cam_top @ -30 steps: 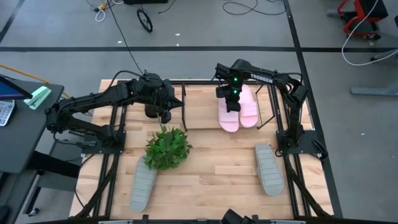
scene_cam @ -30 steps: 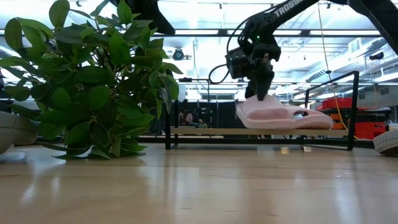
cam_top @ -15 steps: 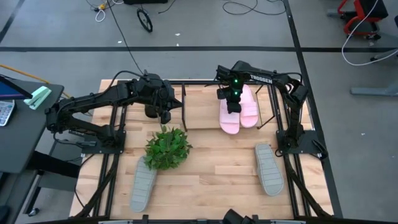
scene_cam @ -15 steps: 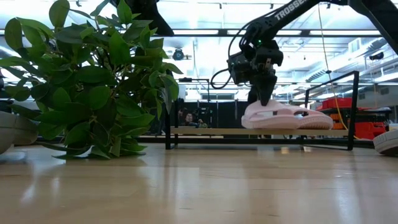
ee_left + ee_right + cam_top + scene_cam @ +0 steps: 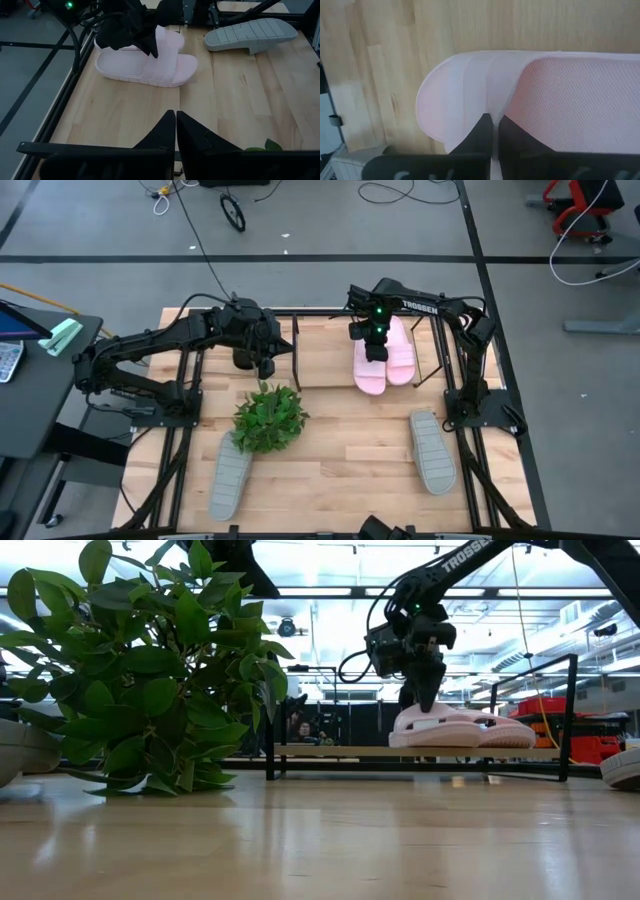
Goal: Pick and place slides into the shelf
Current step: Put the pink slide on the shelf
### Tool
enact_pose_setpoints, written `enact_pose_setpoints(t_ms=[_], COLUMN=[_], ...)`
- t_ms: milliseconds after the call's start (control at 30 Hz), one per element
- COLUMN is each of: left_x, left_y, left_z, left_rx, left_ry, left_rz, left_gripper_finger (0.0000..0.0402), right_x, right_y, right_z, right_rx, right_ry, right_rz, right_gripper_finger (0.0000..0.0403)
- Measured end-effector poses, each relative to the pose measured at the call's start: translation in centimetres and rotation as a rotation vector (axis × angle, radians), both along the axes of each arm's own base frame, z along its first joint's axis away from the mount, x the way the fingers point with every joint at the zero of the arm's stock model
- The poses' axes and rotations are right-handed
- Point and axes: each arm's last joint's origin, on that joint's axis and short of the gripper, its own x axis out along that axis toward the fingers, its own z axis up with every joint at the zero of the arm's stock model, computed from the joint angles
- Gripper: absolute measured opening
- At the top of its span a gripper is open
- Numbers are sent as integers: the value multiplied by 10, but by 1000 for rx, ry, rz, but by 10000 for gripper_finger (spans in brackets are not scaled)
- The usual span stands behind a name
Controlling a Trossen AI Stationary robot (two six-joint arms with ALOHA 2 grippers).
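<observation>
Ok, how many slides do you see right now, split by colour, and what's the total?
Light pink open-toe slide sandals: 2, side by side on the wooden shelf, at and.
Grey open-toe slide sandals: 2, on the tabletop, at and.
Total: 4

White lettering reading "TROSSEN" is showing along the upper link of the right arm [image 5: 425, 306] in the high view. In the low view the same arm [image 5: 470, 555] is showing that same word, near the picture's top edge. No other text is proving readable anywhere.
</observation>
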Motion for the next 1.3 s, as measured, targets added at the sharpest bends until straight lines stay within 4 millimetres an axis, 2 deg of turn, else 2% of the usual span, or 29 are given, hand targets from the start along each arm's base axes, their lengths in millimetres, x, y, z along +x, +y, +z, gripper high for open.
enact_pose_setpoints(t_ms=[333,600,1067,1300], left_x=[0,-1,-1,-1], left_y=[0,0,0,0], left_z=[0,-1,-1,-1], left_rx=[-6,-10,-10,-10], left_ry=[1,12,13,13], left_rz=[3,4,4,4], left_gripper_finger=[12,20,15,22], right_x=[-1,-1,4,2], right_y=[-1,-2,-5,0], right_z=[0,1,21,32], right_rx=[-32,-43,-69,-43], right_ry=[31,40,25,79], right_rz=[-7,-14,-49,-76], right_gripper_finger=[80,113,177,192])
